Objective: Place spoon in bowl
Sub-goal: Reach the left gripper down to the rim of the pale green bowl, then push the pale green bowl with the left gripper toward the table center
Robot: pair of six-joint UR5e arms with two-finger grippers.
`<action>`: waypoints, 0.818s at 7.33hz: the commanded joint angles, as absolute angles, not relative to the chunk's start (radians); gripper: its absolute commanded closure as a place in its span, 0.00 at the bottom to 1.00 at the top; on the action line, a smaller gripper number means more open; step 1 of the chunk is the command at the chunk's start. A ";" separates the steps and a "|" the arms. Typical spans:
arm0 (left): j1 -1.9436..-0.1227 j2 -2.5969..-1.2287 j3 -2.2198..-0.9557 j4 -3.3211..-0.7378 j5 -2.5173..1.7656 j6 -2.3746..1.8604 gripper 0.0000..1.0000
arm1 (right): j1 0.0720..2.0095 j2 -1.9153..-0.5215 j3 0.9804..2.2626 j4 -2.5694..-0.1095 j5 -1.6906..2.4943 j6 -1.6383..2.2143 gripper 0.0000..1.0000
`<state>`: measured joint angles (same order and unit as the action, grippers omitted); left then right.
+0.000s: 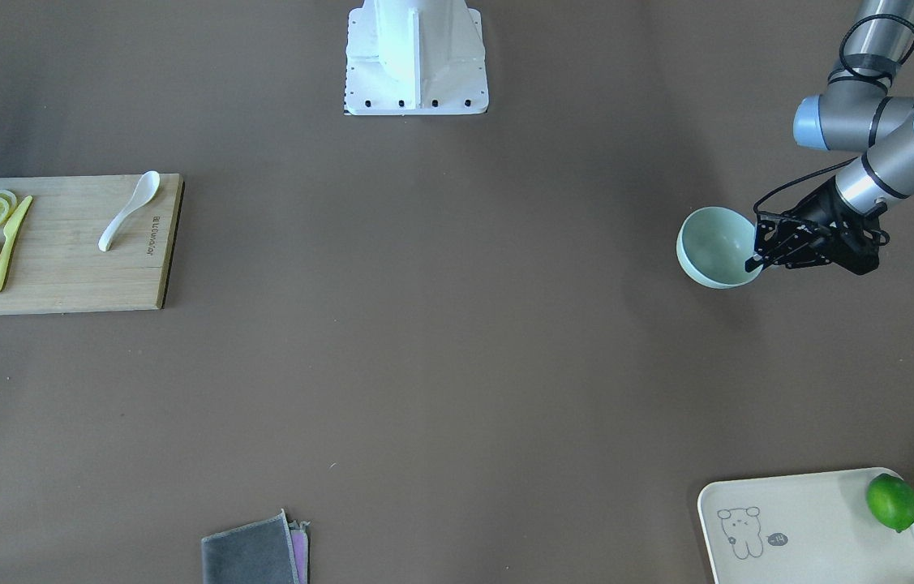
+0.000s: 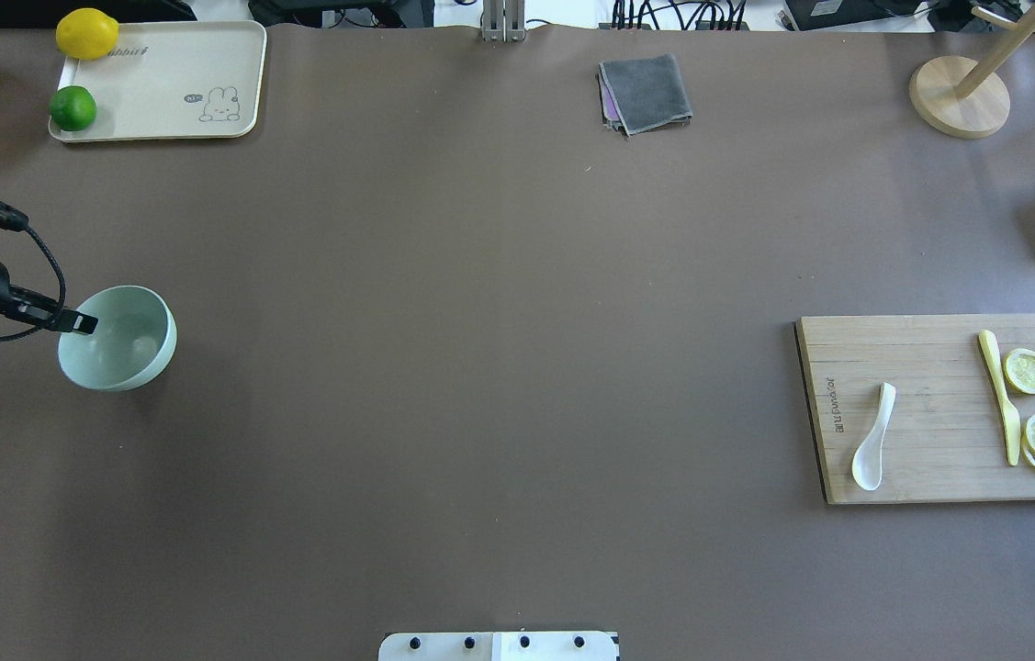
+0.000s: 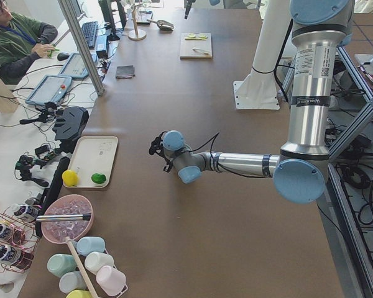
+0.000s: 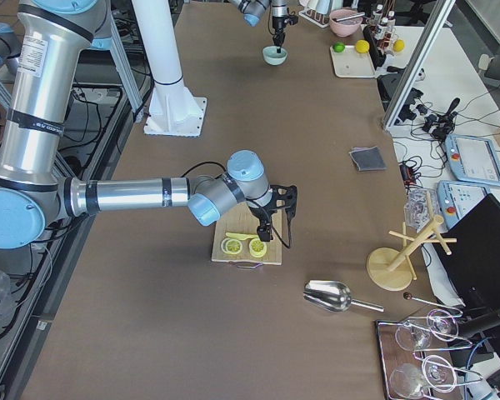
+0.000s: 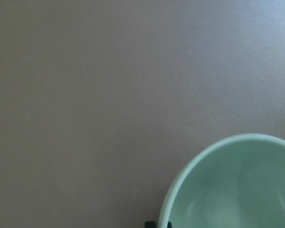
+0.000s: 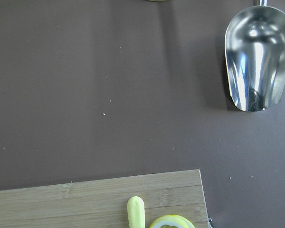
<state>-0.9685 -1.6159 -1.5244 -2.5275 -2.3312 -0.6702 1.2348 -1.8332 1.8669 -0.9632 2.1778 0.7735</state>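
Overhead exterior view, nearest the robot: spoon (image 2: 878, 429), lying loose on the cutting board (image 2: 930, 473) at the right, scoop toward the robot, apart from the yellow knife (image 2: 1000, 397). Further out, far left and well apart from the spoon: bowl (image 2: 127, 351), empty, its rim apparently pinched between the closed-down fingers of the left gripper (image 2: 81, 323). The right gripper (image 4: 264, 229) hangs over the board's lemon end, its opening not discernible. Status, as judged: nothing placed; spoon pick-up, carry and drop into the bowl all outstanding.

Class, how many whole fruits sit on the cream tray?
2: a yellow lemon at the tray's far left corner, and a green lime just nearer the robot along the same edge.
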 commanded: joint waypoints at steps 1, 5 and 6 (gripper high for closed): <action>-0.960 -1.722 -1.562 -2.520 -2.359 -0.857 1.00 | 1.235 -1.833 1.867 -0.963 2.178 0.773 0.00; -0.674 -1.987 -1.566 -2.372 -2.090 -1.126 1.00 | 1.233 -1.833 1.867 -0.963 2.177 0.775 0.00; -0.605 -2.047 -1.565 -2.302 -1.998 -1.162 1.00 | 1.233 -1.833 1.867 -0.963 2.177 0.775 0.00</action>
